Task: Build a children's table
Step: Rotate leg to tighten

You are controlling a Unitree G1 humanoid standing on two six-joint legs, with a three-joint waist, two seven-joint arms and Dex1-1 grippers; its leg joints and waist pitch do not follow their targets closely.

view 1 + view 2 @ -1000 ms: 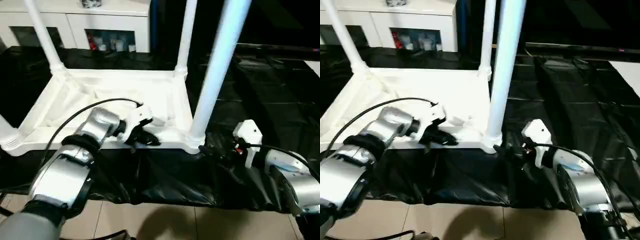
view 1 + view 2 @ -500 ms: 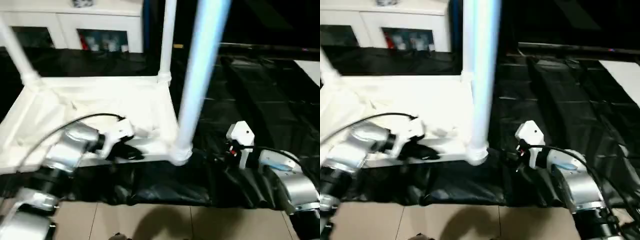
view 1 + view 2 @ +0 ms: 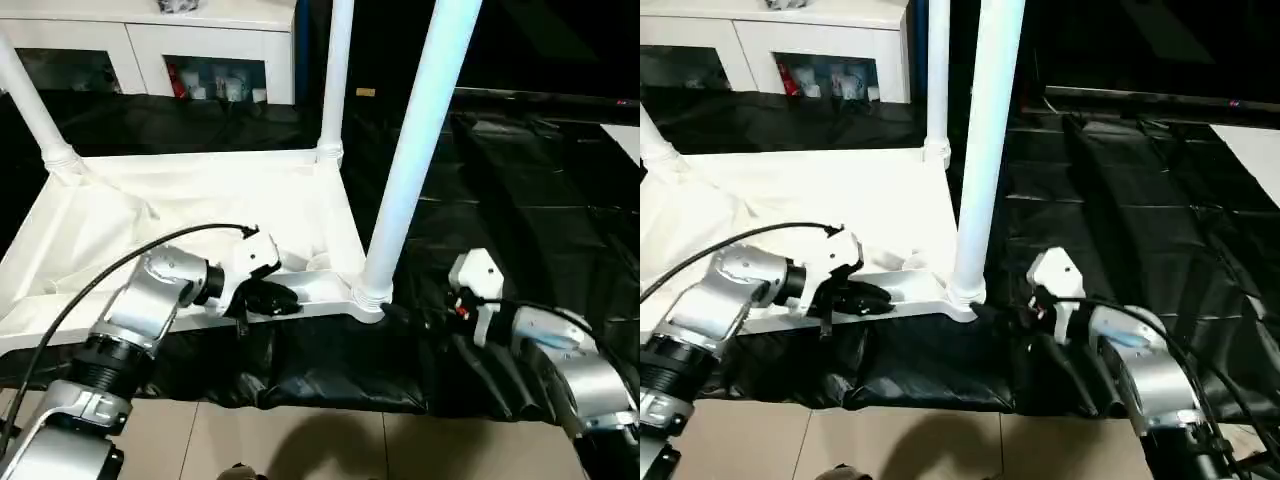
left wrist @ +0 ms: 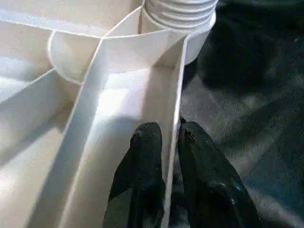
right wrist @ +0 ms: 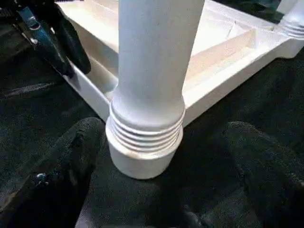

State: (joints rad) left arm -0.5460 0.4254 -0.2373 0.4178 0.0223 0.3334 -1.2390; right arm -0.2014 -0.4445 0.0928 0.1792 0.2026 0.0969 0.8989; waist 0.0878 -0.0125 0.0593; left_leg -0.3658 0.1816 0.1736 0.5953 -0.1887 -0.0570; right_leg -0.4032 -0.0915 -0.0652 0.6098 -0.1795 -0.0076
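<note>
A: Where was the children's table [image 3: 200, 200]?

B: Upside down on the black-covered work table [image 3: 520, 170], legs pointing up. The near-right leg [image 3: 415, 150] stood in its corner socket [image 5: 142, 156], at 9 o'clock from the right gripper [image 5: 156, 156].

A: State of the right gripper?

B: Released. Its fingers [image 5: 71, 161] were spread wide on either side of the socket base, not touching it.

A: And the left gripper [image 4: 166, 137]?

B: Grasping the table's near rim [image 4: 175, 95], at 9 o'clock from the socket. One finger sat inside the rim wall, one outside.
</note>
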